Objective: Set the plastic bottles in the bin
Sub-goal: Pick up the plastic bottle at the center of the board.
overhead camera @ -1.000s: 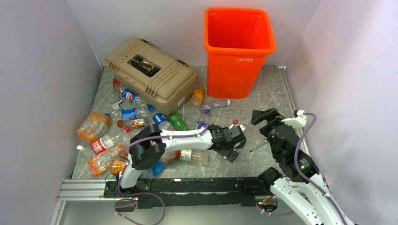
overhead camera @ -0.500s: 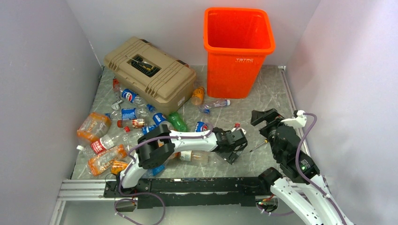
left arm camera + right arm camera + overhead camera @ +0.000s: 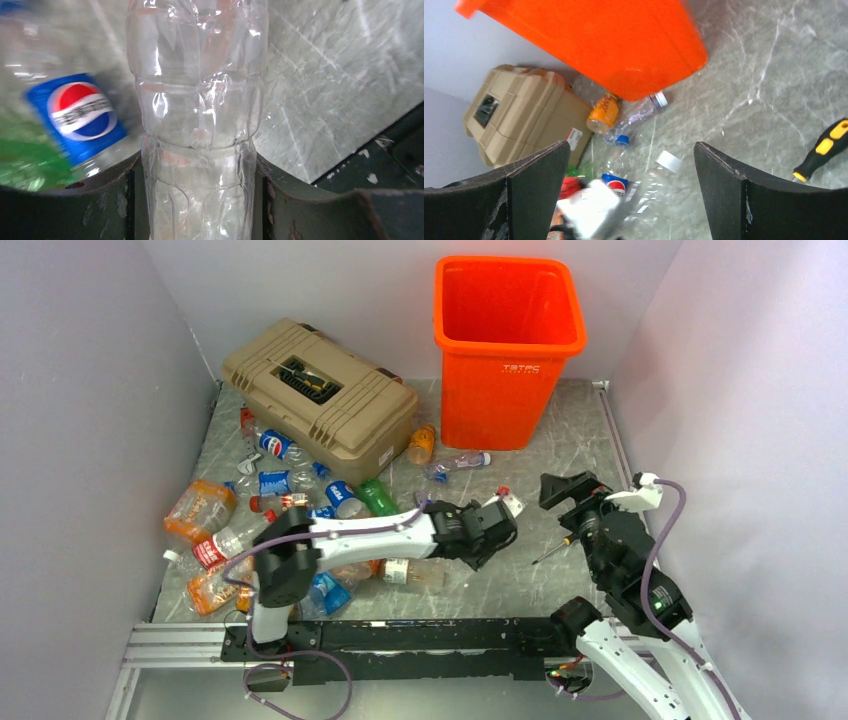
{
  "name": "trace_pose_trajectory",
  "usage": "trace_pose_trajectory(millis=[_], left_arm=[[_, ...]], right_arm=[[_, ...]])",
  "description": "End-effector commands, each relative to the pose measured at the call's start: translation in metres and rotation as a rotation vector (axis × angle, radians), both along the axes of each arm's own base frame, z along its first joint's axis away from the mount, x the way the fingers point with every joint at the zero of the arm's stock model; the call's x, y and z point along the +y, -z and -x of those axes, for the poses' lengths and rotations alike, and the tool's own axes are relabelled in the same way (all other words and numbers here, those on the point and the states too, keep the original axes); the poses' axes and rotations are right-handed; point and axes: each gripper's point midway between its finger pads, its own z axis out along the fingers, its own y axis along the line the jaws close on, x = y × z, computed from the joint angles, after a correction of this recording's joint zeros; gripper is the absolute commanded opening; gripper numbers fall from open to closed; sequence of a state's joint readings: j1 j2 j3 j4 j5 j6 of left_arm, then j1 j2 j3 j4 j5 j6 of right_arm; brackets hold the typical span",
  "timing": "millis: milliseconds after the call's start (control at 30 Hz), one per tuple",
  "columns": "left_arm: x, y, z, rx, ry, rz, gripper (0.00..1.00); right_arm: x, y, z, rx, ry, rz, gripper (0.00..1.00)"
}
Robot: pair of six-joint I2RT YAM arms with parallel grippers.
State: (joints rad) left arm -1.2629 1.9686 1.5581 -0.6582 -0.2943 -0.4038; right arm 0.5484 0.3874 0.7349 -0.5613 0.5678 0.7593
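A clear crumpled plastic bottle (image 3: 197, 100) with a white cap (image 3: 513, 504) stands between the fingers of my left gripper (image 3: 197, 167), and both fingers press its sides. In the top view my left gripper (image 3: 490, 525) is at the table's middle, in front of the bin. The bin (image 3: 510, 350) is tall and bright orange, standing at the back. My right gripper (image 3: 570, 495) hovers open to the right, with nothing between its fingers (image 3: 539, 175). More plastic bottles (image 3: 260, 510) lie piled at the left. A Pepsi bottle (image 3: 82, 117) lies beside the held one.
A tan toolbox (image 3: 320, 395) sits at the back left. An orange bottle (image 3: 422, 444) and a clear white-capped bottle (image 3: 460, 462) lie in front of the bin. A yellow-handled screwdriver (image 3: 555, 545) lies near my right gripper. Walls enclose three sides.
My left gripper has closed from wide open onto the clear bottle and shifted a little back. The right arm has barely moved.
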Motion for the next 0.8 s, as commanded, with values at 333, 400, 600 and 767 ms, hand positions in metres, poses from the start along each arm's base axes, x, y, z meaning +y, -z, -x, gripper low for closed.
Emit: trace_pose_trajectory(millis=[333,400,600,767], left_arm=[[0.103,-0.224,-0.02,-0.514,0.222,0.397,0.62],[0.107,-0.232,-0.01,-0.538,0.272,0.468,0.62],[0.124,-0.25,0.012,-0.559,0.355,0.552,0.61],[0.14,-0.264,0.043,-0.529,0.46,0.632,0.6]], right_arm=[[0.038,-0.075,0.008,-0.291,-0.269,0.069,1.0],[0.055,-0.074,0.007,-0.306,-0.355,0.069,1.0],[0.084,-0.096,0.011,-0.381,-0.498,0.05,1.0],[0.113,-0.129,0.029,-0.526,-0.671,-0.034,1.0]])
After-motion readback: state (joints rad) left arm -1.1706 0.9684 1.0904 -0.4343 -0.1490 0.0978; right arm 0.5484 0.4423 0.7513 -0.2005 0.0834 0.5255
